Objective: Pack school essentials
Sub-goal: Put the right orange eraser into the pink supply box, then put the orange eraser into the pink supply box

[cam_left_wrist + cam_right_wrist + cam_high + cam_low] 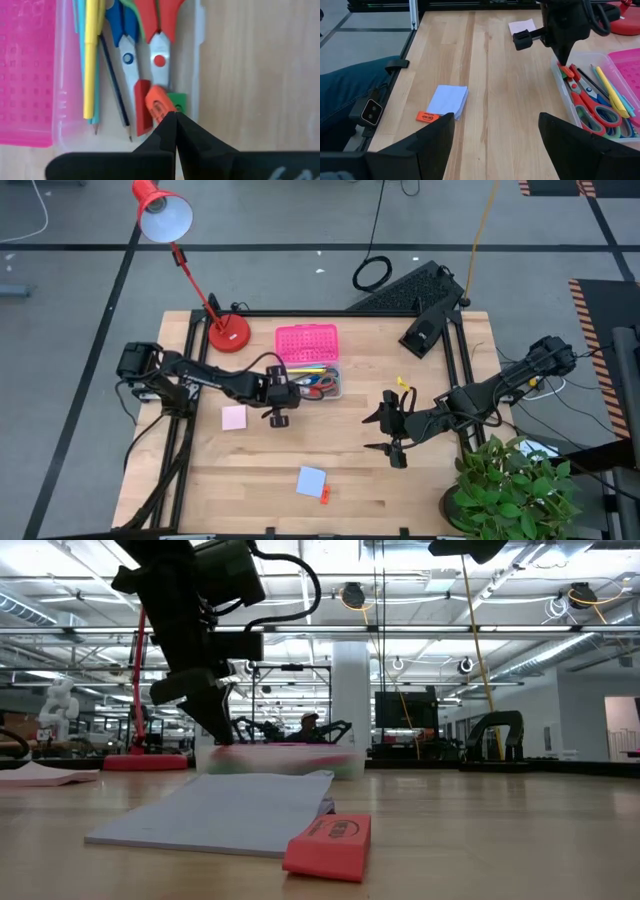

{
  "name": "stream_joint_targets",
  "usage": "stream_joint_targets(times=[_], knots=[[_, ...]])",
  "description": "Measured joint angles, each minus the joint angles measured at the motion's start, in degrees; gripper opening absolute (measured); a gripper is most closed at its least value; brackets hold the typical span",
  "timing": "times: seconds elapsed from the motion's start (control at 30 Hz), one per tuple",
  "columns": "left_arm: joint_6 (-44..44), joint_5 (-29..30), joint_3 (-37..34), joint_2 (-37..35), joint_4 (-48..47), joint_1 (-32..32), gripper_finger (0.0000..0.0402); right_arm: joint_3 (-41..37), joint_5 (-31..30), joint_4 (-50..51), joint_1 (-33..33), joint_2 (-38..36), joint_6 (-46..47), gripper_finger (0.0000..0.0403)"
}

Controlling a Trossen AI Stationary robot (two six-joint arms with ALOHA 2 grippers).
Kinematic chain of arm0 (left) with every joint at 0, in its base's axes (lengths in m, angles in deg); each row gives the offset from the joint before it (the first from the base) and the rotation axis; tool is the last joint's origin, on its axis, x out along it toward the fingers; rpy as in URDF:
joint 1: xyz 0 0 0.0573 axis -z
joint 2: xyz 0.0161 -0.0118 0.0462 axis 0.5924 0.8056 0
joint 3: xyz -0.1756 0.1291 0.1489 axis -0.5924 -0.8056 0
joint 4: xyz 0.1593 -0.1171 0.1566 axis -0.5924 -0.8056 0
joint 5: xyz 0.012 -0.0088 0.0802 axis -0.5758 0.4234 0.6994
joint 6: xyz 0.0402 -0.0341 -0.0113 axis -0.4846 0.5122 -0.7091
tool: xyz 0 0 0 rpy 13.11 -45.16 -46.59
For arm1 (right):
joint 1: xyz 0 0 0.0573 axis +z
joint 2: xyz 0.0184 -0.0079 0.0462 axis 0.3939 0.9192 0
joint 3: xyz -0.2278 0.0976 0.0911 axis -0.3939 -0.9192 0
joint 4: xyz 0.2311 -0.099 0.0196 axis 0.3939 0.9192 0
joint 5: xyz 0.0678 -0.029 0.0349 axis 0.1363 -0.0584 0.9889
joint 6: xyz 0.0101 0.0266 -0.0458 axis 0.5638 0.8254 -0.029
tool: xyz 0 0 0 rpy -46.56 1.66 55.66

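Fingertips of the left gripper [172, 120] hang closed just above an orange-red eraser [159, 102] inside the clear box [338, 385], near the table's far edge, beside red scissors [159, 30], blue scissors [125, 40] and a yellow pencil [91, 55]. Near the front edge lie a blue note pad [311, 480] and another red eraser [324, 493]. The right gripper [392, 432], fingers spread, hovers right of centre.

Bare table [420, 480] right of blue pad [311, 480]
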Motion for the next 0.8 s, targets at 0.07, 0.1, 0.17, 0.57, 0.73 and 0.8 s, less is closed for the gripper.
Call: stream_joint_targets(times=[0.07, 0.1, 0.17, 0.57, 0.73, 0.8], knots=[[0.0, 0.3, 0.0, 0.0, -0.2, -0.4, 0.0006, 0.0, 0.0, 0.0, 0.0, 0.0, 0.0, 0.0281], [0.2, 0.3, 0.0, 0.0, -0.5, -0.7, 0.0008, 0.0, 0.0, 0.0, 0.0, 0.0, 0.0, 0.0281], [0.9, 0.8, 0.0, 0.0, -1.9, -1.4, 0.001, 0.0, 0.0, 0.0, 0.0, 0.0, 0.0, 0.0281], [0.2, 1.5, 0.2, -0.8, -1.2, -1.6, 0.0007, 0.0, 0.2, 0.0, 0.0, 0.0, -0.2, 0.0281], [1.3, 1.4, 1.6, -5.1, -1.0, 3.2, 0.0005, 0.0, 0.1, -1.1, 0.0, 0.5, 0.5, 0.0281], [1.9, 1.4, 1.9, -7.0, 0.0, 5.8, 0.0008, 0.0, 0.2, -2.5, 0.0, 1.8, 0.8, 0.0281]])
